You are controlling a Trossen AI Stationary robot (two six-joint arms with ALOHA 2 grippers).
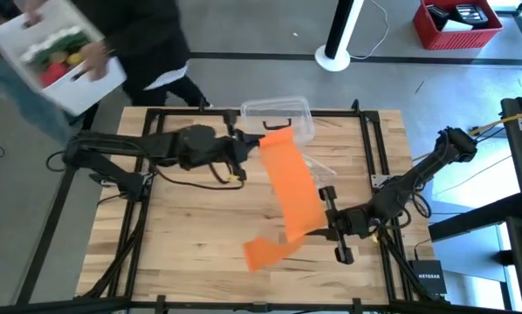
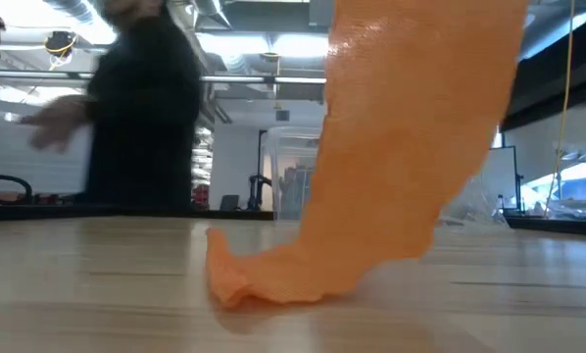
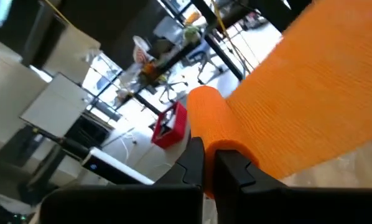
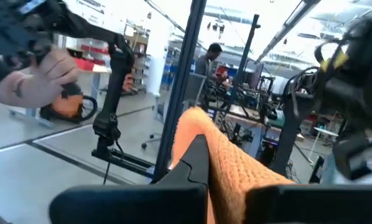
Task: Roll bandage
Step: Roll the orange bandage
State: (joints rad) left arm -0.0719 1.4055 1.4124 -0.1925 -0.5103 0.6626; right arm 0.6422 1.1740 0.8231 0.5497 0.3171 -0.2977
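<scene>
High view: bandage (image 1: 289, 187) stretched, unrolled.
Left tool (image 1: 243, 155): clamped on top end.
Right tool (image 1: 329, 222): clamped lower down.
Next: start winding.

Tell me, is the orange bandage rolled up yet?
No. The bandage hangs as a long flat strip between both end effectors, its loose end crumpled on the table.

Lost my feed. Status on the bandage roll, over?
Left pincer shut on bandage top end. Right pincer shut on it lower down. Strip hangs between, tail crumpled on table. Clear box behind, not blocking.
</scene>
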